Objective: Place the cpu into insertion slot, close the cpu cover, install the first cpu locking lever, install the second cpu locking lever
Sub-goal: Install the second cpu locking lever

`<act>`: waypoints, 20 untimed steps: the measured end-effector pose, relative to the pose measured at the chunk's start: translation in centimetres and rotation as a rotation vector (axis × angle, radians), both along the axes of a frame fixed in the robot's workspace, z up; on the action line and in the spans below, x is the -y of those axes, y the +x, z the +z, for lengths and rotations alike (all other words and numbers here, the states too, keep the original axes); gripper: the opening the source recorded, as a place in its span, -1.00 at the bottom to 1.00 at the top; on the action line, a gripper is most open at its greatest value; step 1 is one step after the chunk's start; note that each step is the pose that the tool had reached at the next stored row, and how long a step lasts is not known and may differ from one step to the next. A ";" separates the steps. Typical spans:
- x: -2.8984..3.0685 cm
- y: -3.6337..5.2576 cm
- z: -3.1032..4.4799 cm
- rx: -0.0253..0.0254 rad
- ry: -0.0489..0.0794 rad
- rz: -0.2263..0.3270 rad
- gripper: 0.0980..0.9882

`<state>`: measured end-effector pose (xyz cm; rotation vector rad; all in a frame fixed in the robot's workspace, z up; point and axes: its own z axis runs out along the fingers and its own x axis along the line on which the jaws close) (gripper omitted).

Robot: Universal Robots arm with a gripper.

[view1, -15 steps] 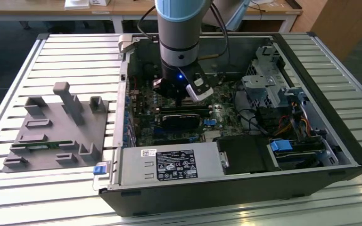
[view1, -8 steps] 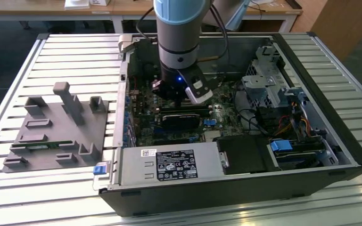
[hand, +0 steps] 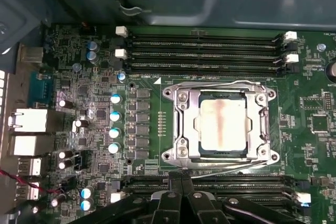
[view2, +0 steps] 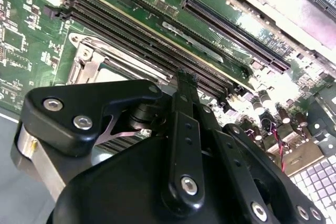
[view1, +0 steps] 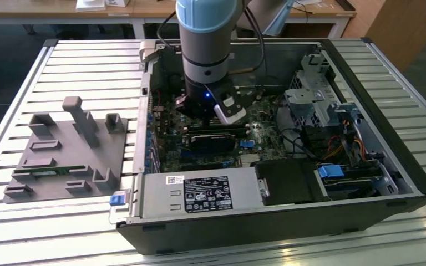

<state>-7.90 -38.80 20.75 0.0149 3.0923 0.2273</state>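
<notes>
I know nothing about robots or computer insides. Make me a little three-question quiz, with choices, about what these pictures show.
1. Where is the cpu?
A. on the grey fixture
B. seated in the insertion slot
C. on the power supply

2. How many empty long black slots run between the socket and the case wall in the first wrist view?
A. one
B. two
C. four

3. How does the cpu cover lie?
A. flat, framing the chip
B. standing upright
C. removed

Answers:
1. B, its pale top sits inside the socket.
2. C, four parallel rows.
3. A, the silvery frame lies around the chip.
</notes>
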 end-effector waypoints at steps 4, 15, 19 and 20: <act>0.17 -0.11 -0.16 0.0001 0.006 0.000 -0.98; 0.46 -0.30 -0.74 0.0001 0.067 0.000 -0.98; 0.46 -0.38 -0.92 0.0001 0.079 0.000 -0.98; 0.46 -0.39 -0.96 0.0001 0.081 0.000 -0.98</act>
